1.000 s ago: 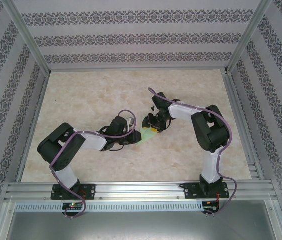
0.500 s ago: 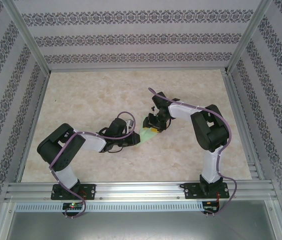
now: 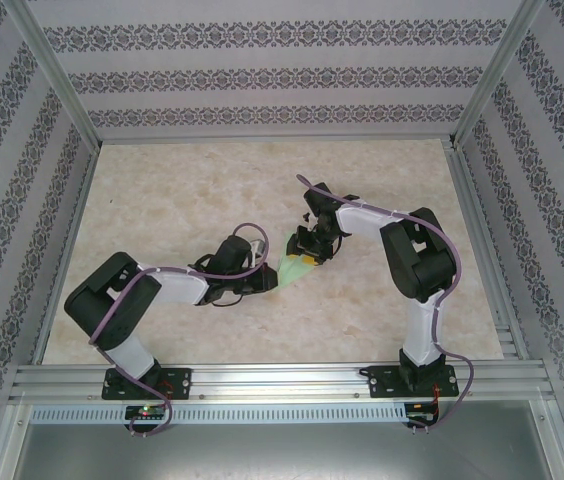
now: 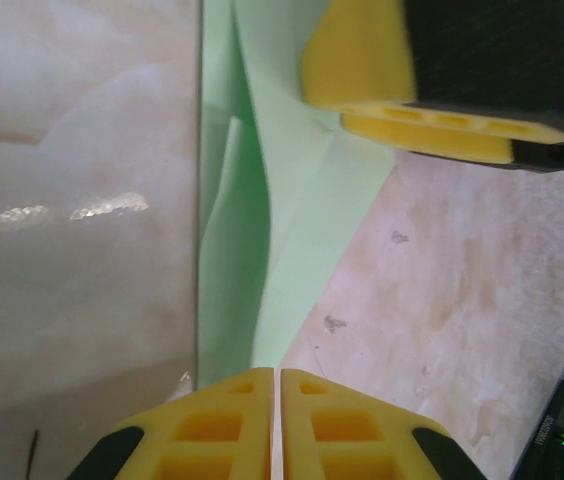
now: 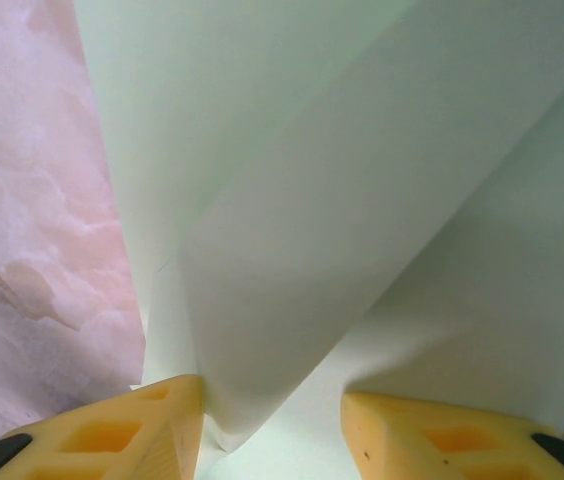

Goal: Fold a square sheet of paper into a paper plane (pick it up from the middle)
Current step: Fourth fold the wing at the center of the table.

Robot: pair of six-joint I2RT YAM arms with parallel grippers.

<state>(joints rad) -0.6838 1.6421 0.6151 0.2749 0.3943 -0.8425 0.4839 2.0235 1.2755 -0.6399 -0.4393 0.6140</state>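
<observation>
Folding is judged part done: the pale-green sheet of paper (image 3: pixel 290 268), thin, matt and creased into long overlapping flaps that narrow toward the left fingers (image 4: pixel 217 425), lies on the glossy marbled table (image 3: pixel 182 200) between the two sets of fingers. Over the last second the left fingers have been brought fully together on the sheet's near edge and the left arm has been shifted slightly outward, so the paper is judged pinned for the next crease. The right fingers (image 5: pixel 112 435) are left half apart, with a raised fold lying loosely between their yellow ribbed pads, unsqueezed.
</observation>
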